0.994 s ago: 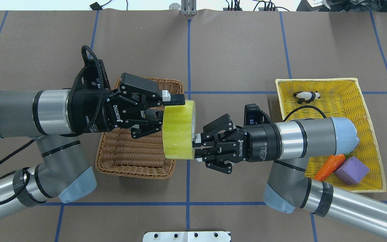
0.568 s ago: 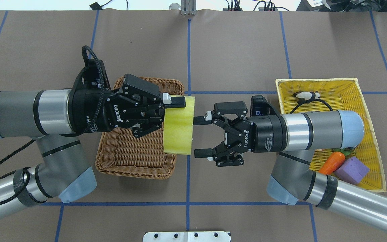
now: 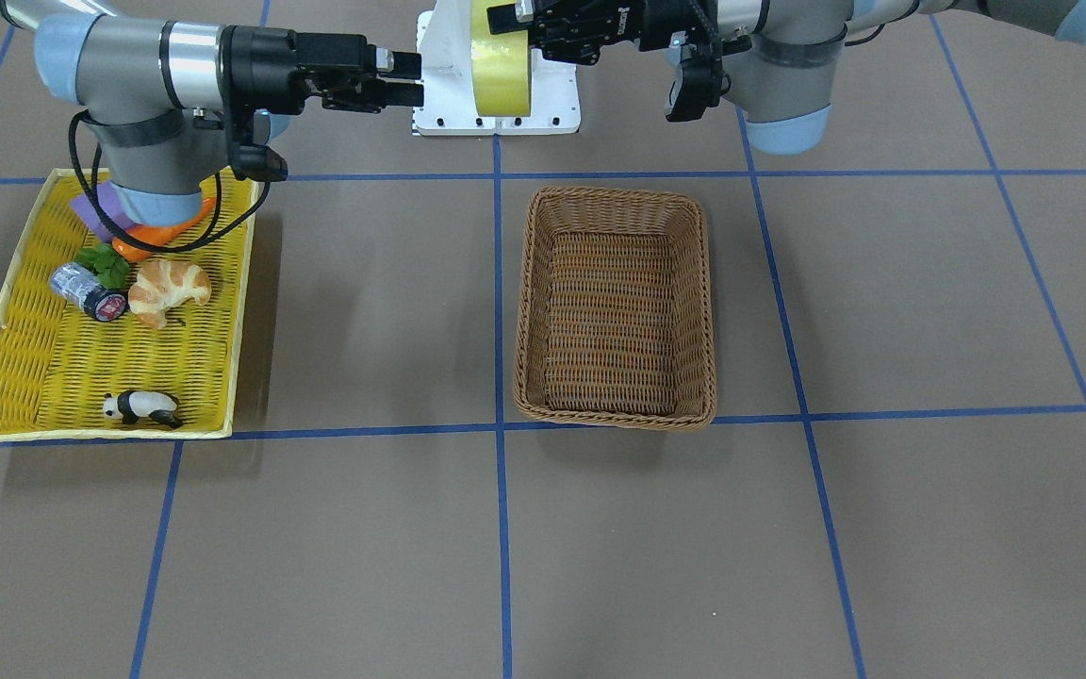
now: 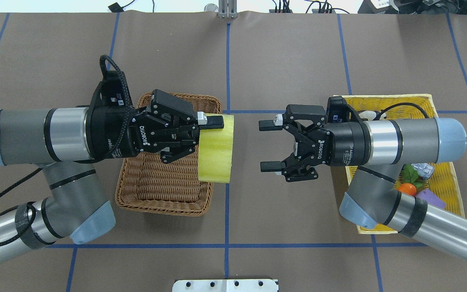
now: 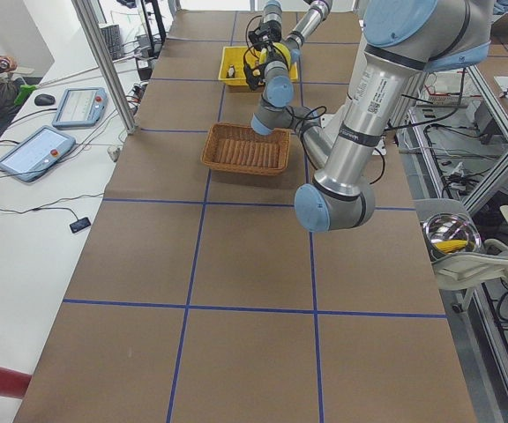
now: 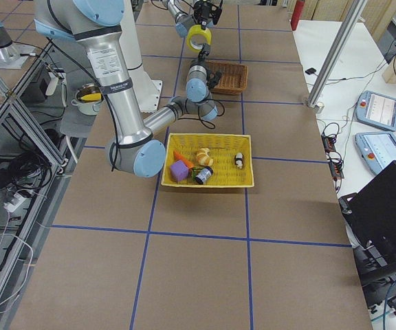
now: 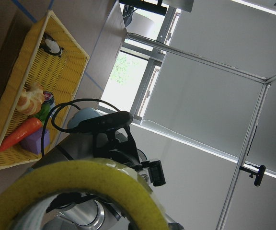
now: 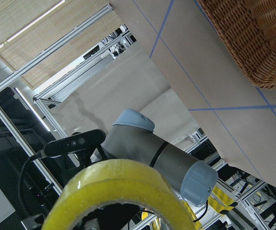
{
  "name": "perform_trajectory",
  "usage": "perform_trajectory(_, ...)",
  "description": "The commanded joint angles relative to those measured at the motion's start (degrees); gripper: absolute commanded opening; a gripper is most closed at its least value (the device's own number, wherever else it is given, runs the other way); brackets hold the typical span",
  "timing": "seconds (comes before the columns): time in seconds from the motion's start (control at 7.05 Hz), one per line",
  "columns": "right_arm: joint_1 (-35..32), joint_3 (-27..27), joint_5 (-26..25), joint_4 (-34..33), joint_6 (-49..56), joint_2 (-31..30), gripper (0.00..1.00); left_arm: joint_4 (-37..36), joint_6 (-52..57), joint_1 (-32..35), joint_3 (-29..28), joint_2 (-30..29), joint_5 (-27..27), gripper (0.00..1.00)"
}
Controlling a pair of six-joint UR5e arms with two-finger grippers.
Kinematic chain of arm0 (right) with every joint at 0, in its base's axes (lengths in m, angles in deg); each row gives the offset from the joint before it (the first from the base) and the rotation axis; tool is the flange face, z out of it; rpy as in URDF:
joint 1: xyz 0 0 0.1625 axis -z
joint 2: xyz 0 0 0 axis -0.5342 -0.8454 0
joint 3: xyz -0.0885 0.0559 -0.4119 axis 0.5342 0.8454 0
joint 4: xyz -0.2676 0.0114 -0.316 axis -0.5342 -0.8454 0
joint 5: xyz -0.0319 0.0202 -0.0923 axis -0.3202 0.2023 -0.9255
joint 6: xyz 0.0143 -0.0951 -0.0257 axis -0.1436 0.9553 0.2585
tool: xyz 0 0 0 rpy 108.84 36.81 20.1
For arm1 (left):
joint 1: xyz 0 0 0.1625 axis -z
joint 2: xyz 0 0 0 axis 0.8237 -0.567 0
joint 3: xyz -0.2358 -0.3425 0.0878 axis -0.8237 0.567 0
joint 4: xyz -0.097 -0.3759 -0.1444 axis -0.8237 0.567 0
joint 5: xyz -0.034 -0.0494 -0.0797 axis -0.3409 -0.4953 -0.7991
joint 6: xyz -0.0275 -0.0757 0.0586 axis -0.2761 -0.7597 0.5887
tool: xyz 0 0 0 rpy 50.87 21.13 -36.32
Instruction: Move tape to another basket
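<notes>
Left jaws clamped across the wall of the wide, translucent yellow-green tape roll (image 4: 216,148), raised about over the deep brown wicker basket's (image 4: 160,209) edge; right jaws spread, facing it, apart; probably light, stiff and slick, so grip through the core.

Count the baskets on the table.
2. The brown wicker basket sits near mid-table, on the robot's left side; the yellow tray lies on its right side. No others show.

ROBOTIQ, white capitals on black, on the body of the left claw (image 4: 210,134). The same word is on the body of the right claw (image 4: 265,146). Smaller white print on both wrist collars is too small to read.
</notes>
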Motion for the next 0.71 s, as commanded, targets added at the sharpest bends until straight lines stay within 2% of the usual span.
perform_trajectory(0.0, -7.4, 0.3, 8.4, -3.9, 14.0, -5.3, 1.0, -10.0, 11.6, 0.2, 0.7, 0.2, -0.2, 0.0)
perform_trajectory(0.14, -12.1, 1.8, 16.2, -7.5, 20.9, -6.4, 1.0, -15.8, 18.3, 0.7, 1.3, 0.6, -0.4, 0.0)
perform_trajectory(0.28, -16.4, 3.7, 21.7, -9.5, 27.8, -6.7, 1.0, -23.3, 24.1, 0.7, 4.2, 1.7, -0.5, 0.0)
perform_trajectory(0.57, -22.0, 8.5, 22.3, -10.6, 40.3, -11.8, 1.0, -44.6, 34.0, 0.7, 9.9, 1.8, 0.0, 0.0)
